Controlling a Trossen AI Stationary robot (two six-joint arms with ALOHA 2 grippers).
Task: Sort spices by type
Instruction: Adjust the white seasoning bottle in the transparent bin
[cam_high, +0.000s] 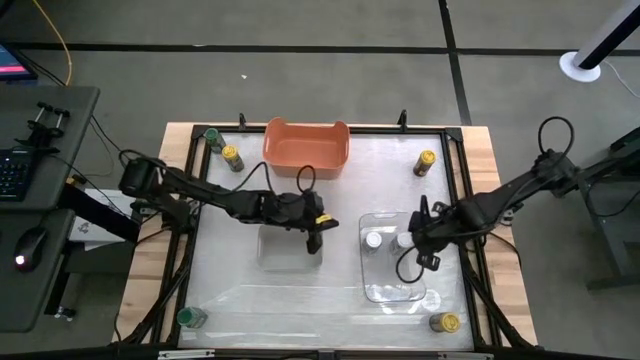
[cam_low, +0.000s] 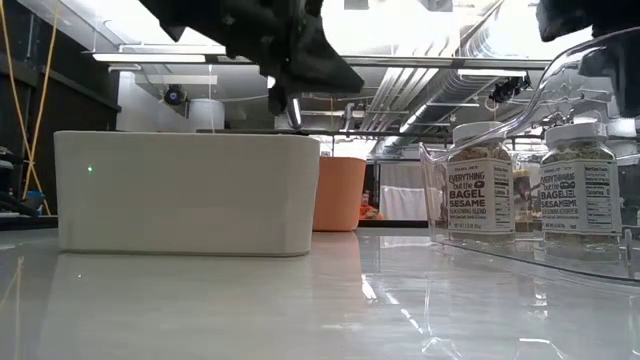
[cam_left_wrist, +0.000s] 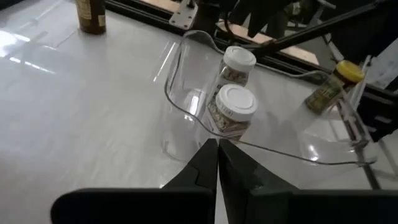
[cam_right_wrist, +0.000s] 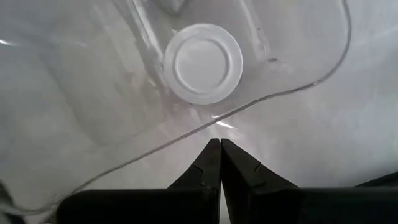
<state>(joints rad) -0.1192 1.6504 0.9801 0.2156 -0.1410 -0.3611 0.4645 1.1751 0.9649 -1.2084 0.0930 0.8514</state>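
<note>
Spice jars (cam_low: 481, 178) labelled only in low view, both grippers (cam_left_wrist: 217, 151) pressed together empty

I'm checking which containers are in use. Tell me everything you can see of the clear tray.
The clear tray is a see-through, plastic-looking bin with rounded corners and a curved, flaring rim. It sits flat on the table's right half, in front of the orange bin. Two white-capped jars stand upright inside at its far end, labelled everything but the bagel sesame. The right pincer, shut, hangs over its right side.
</note>
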